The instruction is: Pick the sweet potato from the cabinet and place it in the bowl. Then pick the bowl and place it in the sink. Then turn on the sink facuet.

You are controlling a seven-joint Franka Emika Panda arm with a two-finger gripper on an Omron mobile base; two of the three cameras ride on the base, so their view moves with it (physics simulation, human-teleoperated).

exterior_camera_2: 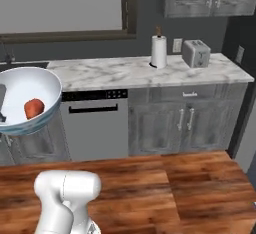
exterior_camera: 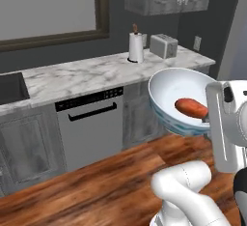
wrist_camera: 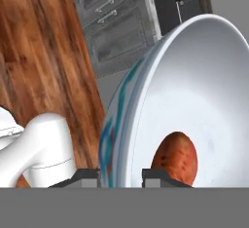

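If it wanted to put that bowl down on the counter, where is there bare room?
The marble counter lies bare from the sink edge to the paper towel roll. The right end is tighter: the toaster stands just past the roll, leaving only a front strip. The gripper clamps the rim of the bowl, with the sweet potato inside.

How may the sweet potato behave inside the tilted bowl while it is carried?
The sweet potato looks rounded and loose, so it may roll. The bowl is held tilted by its rim in the gripper, so it could slide to the low side. The deep walls probably keep it inside.
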